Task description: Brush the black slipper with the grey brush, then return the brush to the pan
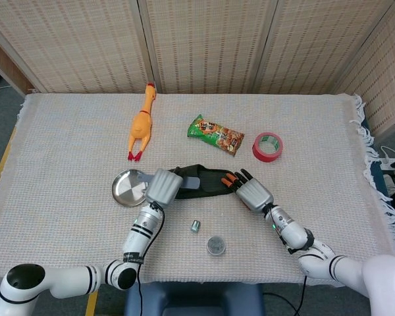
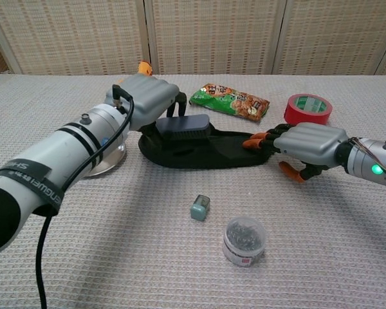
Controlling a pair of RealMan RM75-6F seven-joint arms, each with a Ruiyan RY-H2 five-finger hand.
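The black slipper (image 1: 210, 183) (image 2: 209, 149) lies flat at mid-table. My left hand (image 1: 163, 185) (image 2: 148, 102) grips the grey brush (image 1: 188, 182) (image 2: 182, 125) by its handle and holds it bristles down over the slipper's left half. The round metal pan (image 1: 127, 187) (image 2: 110, 159) sits just left of the slipper, partly hidden by my left arm in the chest view. My right hand (image 1: 251, 193) (image 2: 309, 143) lies at the slipper's right end, its orange fingertips (image 2: 256, 142) resting on that end and its thumb apart on the cloth.
Behind the slipper are a yellow rubber chicken (image 1: 141, 124), a snack bag (image 1: 215, 133) (image 2: 230, 101) and a red tape roll (image 1: 267, 146) (image 2: 308, 107). In front lie a small green object (image 1: 195, 226) (image 2: 200, 207) and a round lidded tub (image 1: 216, 245) (image 2: 244, 240).
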